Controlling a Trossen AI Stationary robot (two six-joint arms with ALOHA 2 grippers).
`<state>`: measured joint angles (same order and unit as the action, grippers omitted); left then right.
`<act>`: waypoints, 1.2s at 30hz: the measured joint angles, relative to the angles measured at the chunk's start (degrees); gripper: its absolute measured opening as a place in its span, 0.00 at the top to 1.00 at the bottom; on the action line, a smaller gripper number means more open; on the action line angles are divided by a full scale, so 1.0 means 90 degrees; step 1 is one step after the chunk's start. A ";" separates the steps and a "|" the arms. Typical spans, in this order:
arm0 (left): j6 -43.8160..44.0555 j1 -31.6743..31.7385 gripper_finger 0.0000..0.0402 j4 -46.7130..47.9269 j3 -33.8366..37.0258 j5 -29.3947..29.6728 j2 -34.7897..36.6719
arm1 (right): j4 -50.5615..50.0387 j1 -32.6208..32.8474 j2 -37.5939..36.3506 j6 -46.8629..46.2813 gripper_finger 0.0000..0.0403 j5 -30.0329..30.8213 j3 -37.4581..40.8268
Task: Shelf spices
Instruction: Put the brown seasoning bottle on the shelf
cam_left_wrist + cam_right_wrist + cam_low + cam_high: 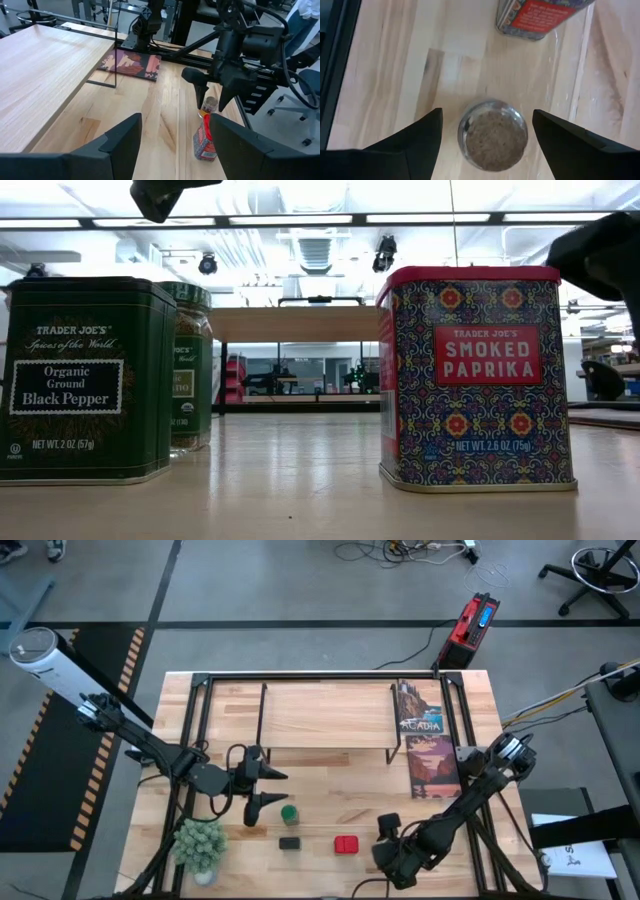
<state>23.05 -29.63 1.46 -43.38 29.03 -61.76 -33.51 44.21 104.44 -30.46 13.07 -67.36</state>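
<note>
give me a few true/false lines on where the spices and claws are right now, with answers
1. The shelf has no spices on it. True.
2. The right claw is open above the round tan-brown jar. True.
3. The red square tin lies on its side. False: it stands upright on the table.
4. The left claw grips the green-capped jar. False: it is open and empty beside that jar.
5. The black pepper tin sits on the books. False: it stands on the table.
</note>
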 joint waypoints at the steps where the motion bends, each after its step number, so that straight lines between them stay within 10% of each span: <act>1: 0.0000 0.0000 0.45 0.0001 0.0000 -0.0001 0.0000 | 0.0024 0.0002 -0.0002 0.0000 0.30 0.0001 0.0026; 36: 0.0073 0.0000 0.46 0.0006 0.0000 -0.0125 0.0000 | 0.0945 -0.0185 -0.0007 -0.0125 0.57 -0.0296 0.0545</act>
<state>23.70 -29.63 1.52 -43.38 27.90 -61.76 -25.01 42.54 104.38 -31.59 10.40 -62.46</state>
